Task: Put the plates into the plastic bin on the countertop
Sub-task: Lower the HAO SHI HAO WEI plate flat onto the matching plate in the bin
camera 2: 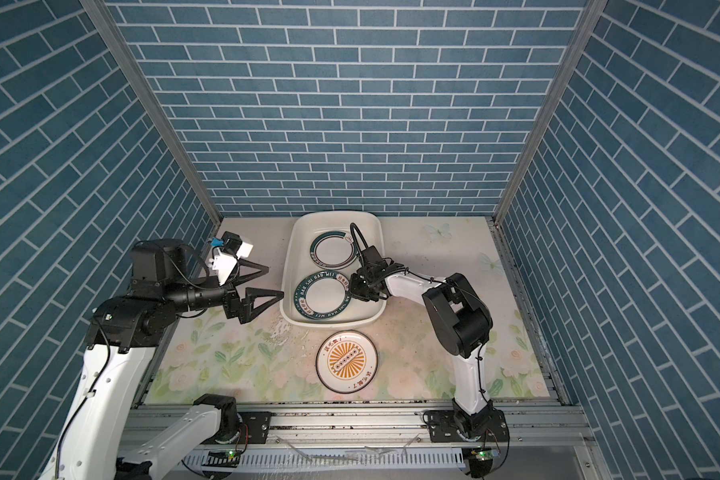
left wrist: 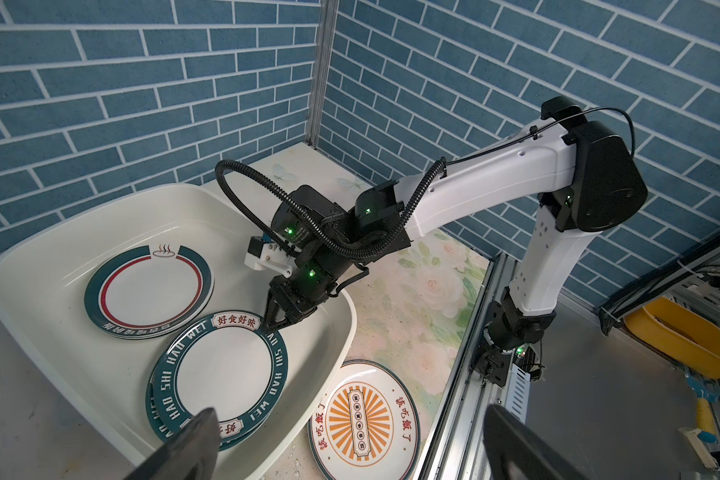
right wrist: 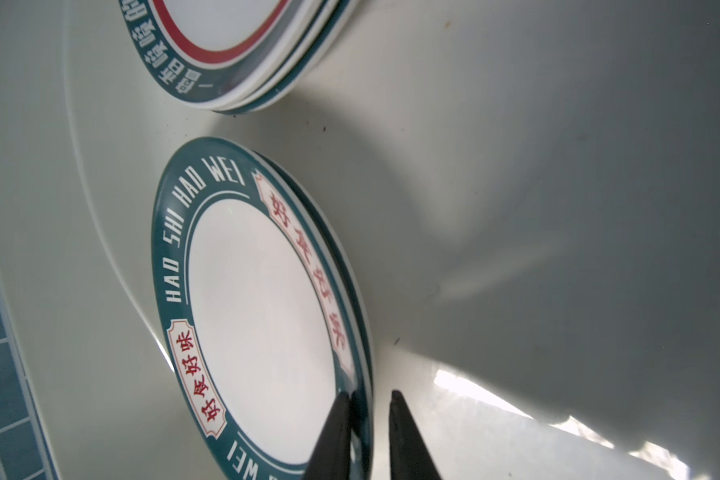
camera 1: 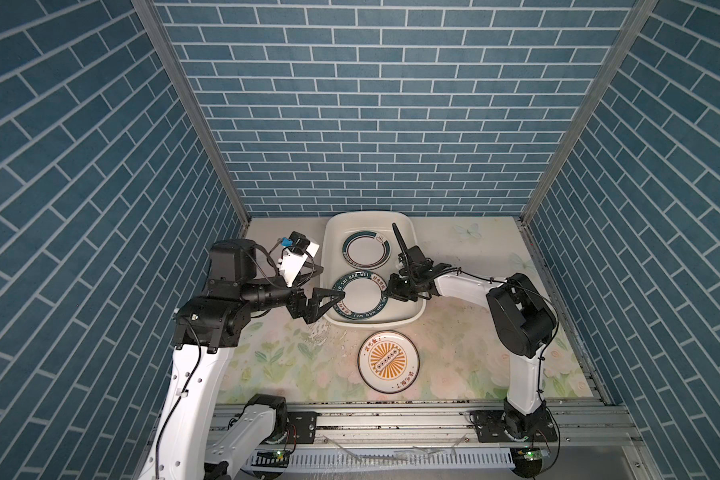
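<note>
Right wrist view: right jaws stand a little open astride the rim of the top lettered plate (right wrist: 258,316), which lies flat in the plastic bin (camera 1: 332,249). Left jaws gape wide, empty. The bin holds two piles, counting the far pile (camera 1: 366,248). One orange plate (camera 1: 389,361) lies flat on the desk (camera 1: 287,365), just in front of the bin, nearer the right arm (camera 1: 466,286).

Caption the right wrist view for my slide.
Right hand, slightly open, straddles the rim of the HAO SHI HAO WEI plate in the plastic bin.
</note>
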Tool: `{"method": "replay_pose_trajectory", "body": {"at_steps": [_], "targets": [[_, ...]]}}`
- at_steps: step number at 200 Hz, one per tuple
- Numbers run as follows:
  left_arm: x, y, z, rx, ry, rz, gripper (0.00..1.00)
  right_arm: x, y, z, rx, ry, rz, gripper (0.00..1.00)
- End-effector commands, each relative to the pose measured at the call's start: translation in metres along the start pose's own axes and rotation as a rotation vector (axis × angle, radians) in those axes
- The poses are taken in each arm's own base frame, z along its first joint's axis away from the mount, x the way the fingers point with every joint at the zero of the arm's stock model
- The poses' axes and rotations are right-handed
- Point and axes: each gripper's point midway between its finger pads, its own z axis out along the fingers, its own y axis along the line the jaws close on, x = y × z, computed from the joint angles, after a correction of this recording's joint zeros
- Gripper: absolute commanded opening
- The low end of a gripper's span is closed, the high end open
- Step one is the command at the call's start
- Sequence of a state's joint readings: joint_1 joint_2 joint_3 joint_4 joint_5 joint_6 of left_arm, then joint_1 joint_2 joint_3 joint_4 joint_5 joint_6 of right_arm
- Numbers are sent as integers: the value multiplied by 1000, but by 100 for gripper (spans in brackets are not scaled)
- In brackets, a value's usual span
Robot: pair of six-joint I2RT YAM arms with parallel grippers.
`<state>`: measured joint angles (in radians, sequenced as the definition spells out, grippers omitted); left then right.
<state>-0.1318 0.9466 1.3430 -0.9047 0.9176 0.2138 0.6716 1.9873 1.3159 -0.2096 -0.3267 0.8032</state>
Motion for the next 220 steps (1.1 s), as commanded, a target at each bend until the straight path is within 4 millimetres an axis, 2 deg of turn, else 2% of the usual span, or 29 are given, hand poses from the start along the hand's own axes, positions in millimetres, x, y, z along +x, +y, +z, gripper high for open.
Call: {"method": "replay_pose_trajectory", "body": {"at_steps": [1,137,220], "targets": [[-3,0,-2,-4,-16,6,100,1,-3,2,14,27,-20,20],[-3,-1,-3,-4,-21,8,100,-1,11,4,-22,59,-42,30],[-4,-2,-3,1,-23,9,100,-4,11,-10,19,55,-86,31]]}}
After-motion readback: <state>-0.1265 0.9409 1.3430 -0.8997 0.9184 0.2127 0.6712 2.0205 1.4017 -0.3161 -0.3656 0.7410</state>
